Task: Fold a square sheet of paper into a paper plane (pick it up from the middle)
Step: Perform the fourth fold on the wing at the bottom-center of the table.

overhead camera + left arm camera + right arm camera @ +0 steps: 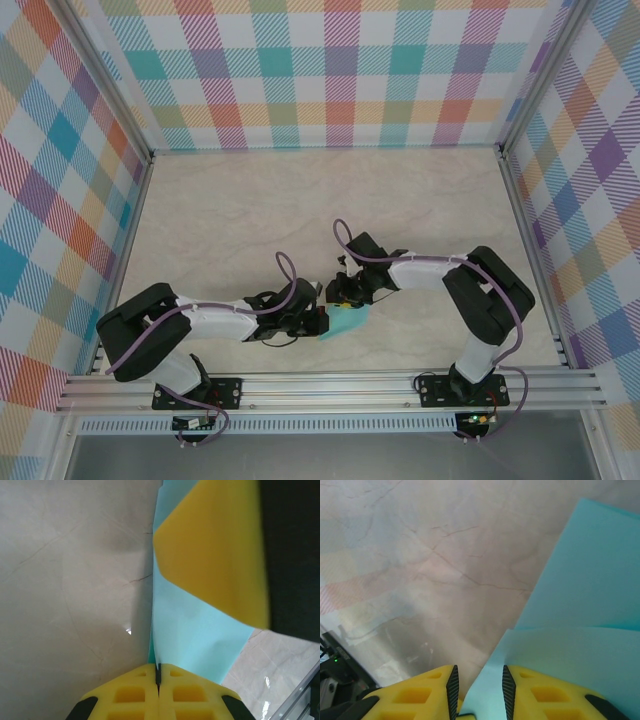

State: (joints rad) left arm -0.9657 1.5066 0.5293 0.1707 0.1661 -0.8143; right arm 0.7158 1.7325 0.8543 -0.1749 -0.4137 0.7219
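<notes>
The left tool (318, 322) lies at the near middle of the table (230, 220), reached in from the left. In its wrist view its two yellow fingers are pressed together, and one edge of the square sheet of paper (195, 640) is pinched in the seam between them. From that pinch the sheet runs straight away from the fingertips, so its length is lined up with the left tool's own axis.

From above, the teal sheet is seen just to the right of the left tool and on the near side of the right tool (345, 297), with both tools crowded close around it. It is already doubled: two layers are seen in the right wrist view, a nearer flap lying over a farther one.

The right tool's jaws stand apart with a clear gap. A corner of the nearer flap reaches into that gap, but no clamping is seen. One of its yellow fingers (215, 555) is laid across the sheet's face in the left wrist view.

The coming move is judged to depend on that flap staying between the right tool's jaws, while the sheet is anchored from the left.
</notes>
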